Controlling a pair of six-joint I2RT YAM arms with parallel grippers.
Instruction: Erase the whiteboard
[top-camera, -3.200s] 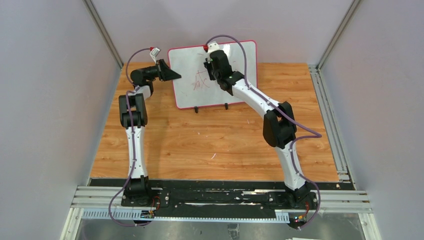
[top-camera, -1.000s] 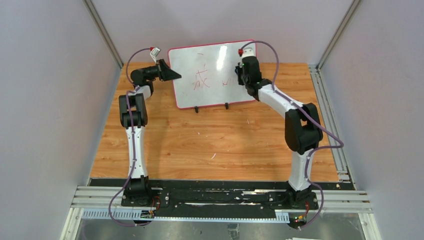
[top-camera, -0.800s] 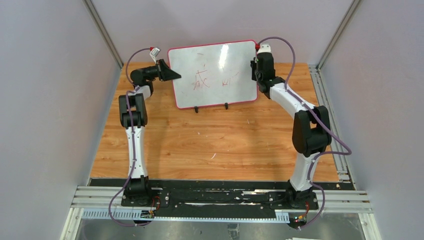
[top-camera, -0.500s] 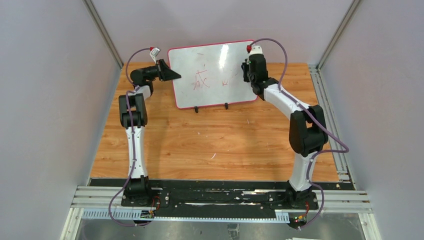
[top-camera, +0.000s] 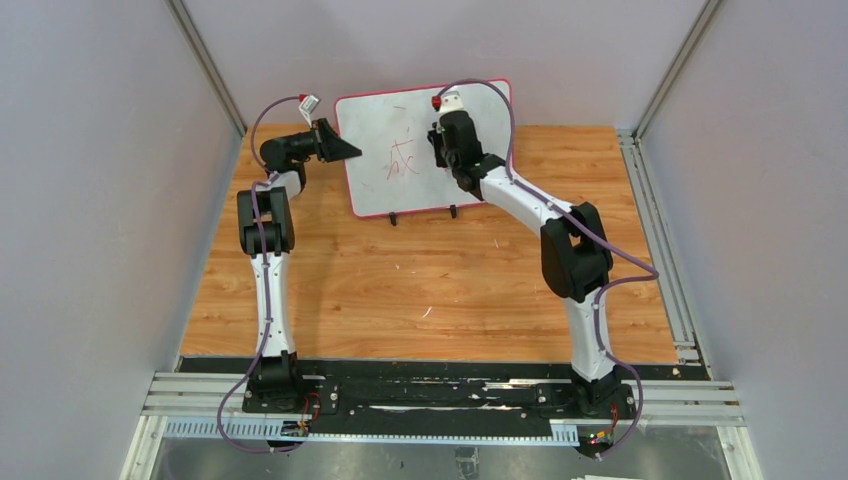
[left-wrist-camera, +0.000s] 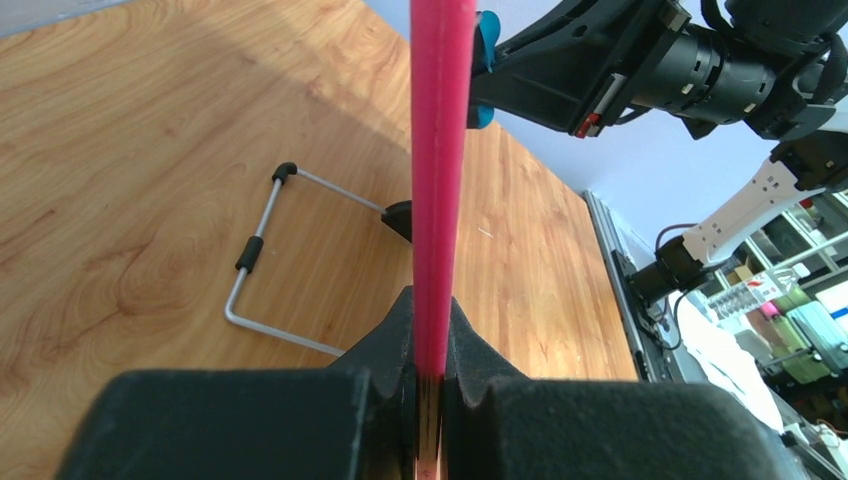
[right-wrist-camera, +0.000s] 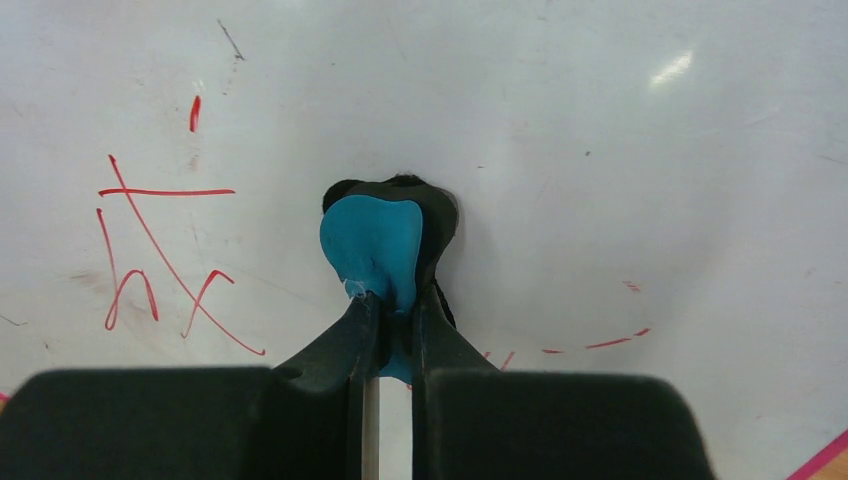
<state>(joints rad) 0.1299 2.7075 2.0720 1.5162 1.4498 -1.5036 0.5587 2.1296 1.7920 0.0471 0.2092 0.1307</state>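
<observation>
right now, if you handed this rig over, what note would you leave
Left claw: shut on the whiteboard at its left frame edge, holding it upright.
Right claw: shut on the blue eraser, at the board's middle.
Done: right half mostly clean.
Left: red character on the left, faint red dashes low right.

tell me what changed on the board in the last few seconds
The right hand, shut on the blue eraser, swept from the middle of the whiteboard to its right edge and has come back to the middle. Of the marks right of centre only a few red streaks show. The left hand stays clamped on the board's left edge; the red character remains.
</observation>
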